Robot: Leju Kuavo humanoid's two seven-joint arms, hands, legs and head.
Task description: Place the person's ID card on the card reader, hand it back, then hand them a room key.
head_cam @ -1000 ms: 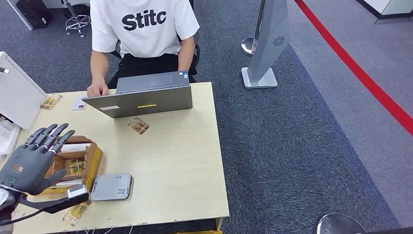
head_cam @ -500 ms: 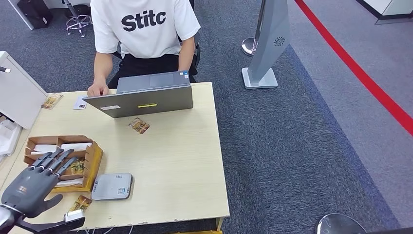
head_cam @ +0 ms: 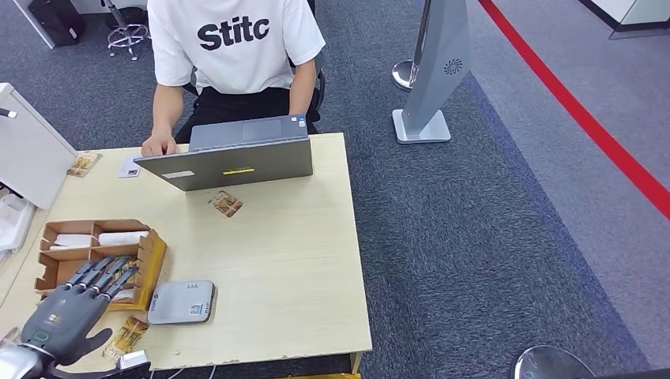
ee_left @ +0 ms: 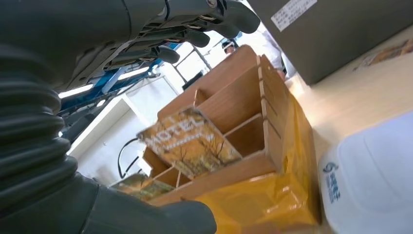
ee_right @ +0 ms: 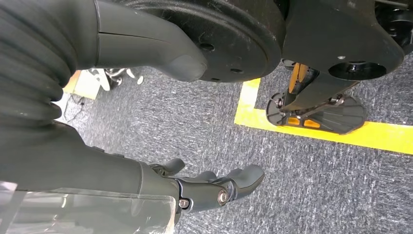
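The grey card reader (head_cam: 182, 302) lies near the table's front edge, right of a wooden organiser box (head_cam: 99, 251). My left hand (head_cam: 71, 312) hovers at the front left corner with its fingers close together over the box's near end, holding nothing. In the left wrist view a patterned hotel key card (ee_left: 190, 141) stands in the box beside the reader (ee_left: 375, 180). Another patterned card (head_cam: 226, 204) lies in front of the laptop. A small white card (head_cam: 129, 166) lies by the person's hand (head_cam: 158, 146). My right hand (ee_right: 214, 187) hangs over the floor, empty.
An open grey laptop (head_cam: 233, 158) stands at the table's far edge with the person (head_cam: 235, 47) seated behind it. Patterned cards lie at the far left (head_cam: 84, 163) and at the front edge (head_cam: 126, 335). A white cabinet (head_cam: 28, 150) stands to the left.
My left hand has moved down and to the right, its fingers now over the organiser box's near end. The cards, the reader and the person stay where they were.
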